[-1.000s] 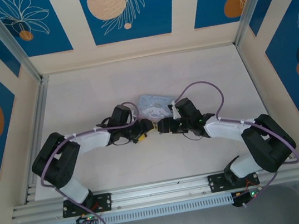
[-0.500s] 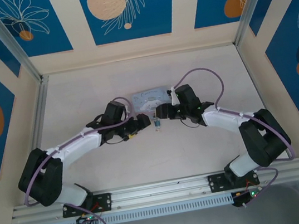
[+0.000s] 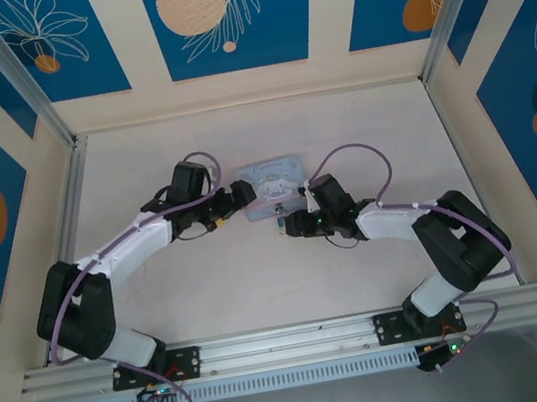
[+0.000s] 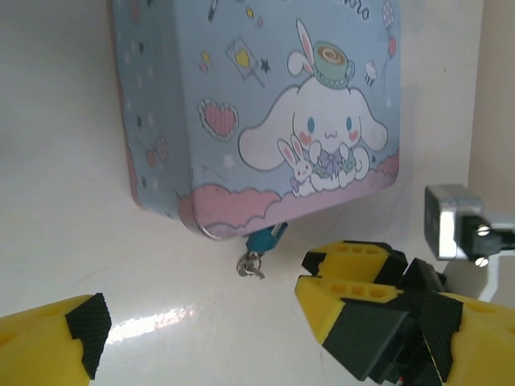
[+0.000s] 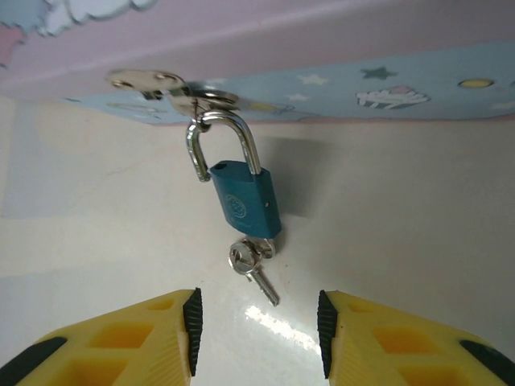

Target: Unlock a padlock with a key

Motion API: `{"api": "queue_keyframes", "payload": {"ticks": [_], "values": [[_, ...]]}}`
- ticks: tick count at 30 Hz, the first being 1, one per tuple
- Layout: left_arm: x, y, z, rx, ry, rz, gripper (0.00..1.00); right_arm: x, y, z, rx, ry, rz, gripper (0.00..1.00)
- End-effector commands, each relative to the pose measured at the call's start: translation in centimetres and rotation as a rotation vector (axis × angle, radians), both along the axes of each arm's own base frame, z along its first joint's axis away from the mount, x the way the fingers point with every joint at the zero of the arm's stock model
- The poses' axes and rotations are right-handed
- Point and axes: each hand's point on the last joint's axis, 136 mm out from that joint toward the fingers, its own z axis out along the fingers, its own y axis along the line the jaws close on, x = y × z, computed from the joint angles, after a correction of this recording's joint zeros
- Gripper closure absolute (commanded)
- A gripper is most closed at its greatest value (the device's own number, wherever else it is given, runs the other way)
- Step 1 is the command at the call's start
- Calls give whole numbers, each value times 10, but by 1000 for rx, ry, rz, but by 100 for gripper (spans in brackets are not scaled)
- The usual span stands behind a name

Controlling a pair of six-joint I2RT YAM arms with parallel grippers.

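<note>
The small teal padlock hangs by its silver shackle from the hasp of the pale blue cartoon tin. The shackle's left leg ends free beside the body. A ring of tiny silver keys sits at the lock's bottom, with one key lying on the table. My right gripper is open just short of the keys, one finger on each side. My left gripper is open wide, near the tin's corner. In the top view, padlock, tin, left gripper and right gripper cluster mid-table.
The white table is enclosed by cream and blue patterned walls, with an aluminium rail along its near edge. The yellow fingers of my right gripper show in the left wrist view, to the right of the padlock.
My left gripper has let go and drawn back left to the tin's corner. The right gripper has stayed close to the padlock and is closing. The tin has shifted slightly away.
</note>
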Motion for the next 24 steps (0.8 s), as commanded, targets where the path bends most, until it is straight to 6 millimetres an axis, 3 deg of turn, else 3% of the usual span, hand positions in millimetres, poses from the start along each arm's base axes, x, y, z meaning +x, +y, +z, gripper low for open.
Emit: {"api": "queue_keyframes", "payload": {"ticks": [1, 16, 24], "values": [[6, 0, 3, -1, 2, -24, 0, 14, 7, 4, -14, -54, 17, 56], [17, 2, -6, -6, 20, -26, 0, 26, 25, -6, 4, -49, 56, 60], [21, 5, -9, -9, 27, -22, 0, 26, 27, -12, 4, -33, 53, 73]]}}
